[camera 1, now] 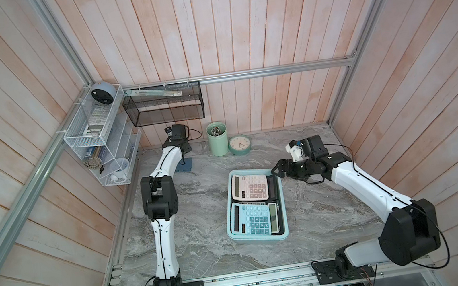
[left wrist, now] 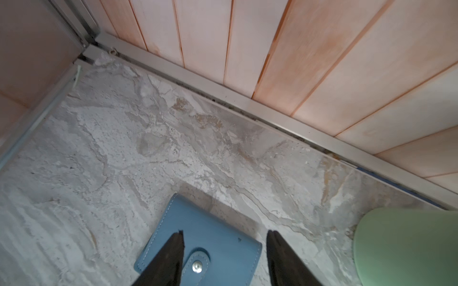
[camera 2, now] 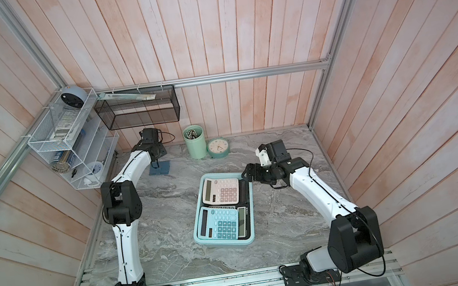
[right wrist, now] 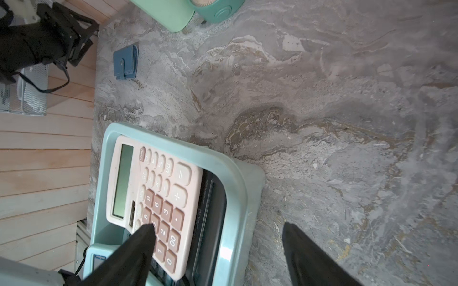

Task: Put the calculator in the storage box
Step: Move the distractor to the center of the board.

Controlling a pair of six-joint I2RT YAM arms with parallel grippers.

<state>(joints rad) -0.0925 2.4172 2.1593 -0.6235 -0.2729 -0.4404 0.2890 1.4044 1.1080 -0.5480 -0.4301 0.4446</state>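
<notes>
The storage box is a light aqua tub in the middle of the marble table, seen in both top views. A pink calculator lies in its far half and a blue calculator in its near half. Both rest on a black calculator. My right gripper hovers open over the box's far right corner, one finger above the pink calculator, the other outside the rim. My left gripper is open at the far left, low over a blue wallet, holding nothing.
A green pen cup and a small green clock stand by the back wall. A black mesh basket and a white wire rack hang on the walls at the back left. The pen cup is close beside my left gripper.
</notes>
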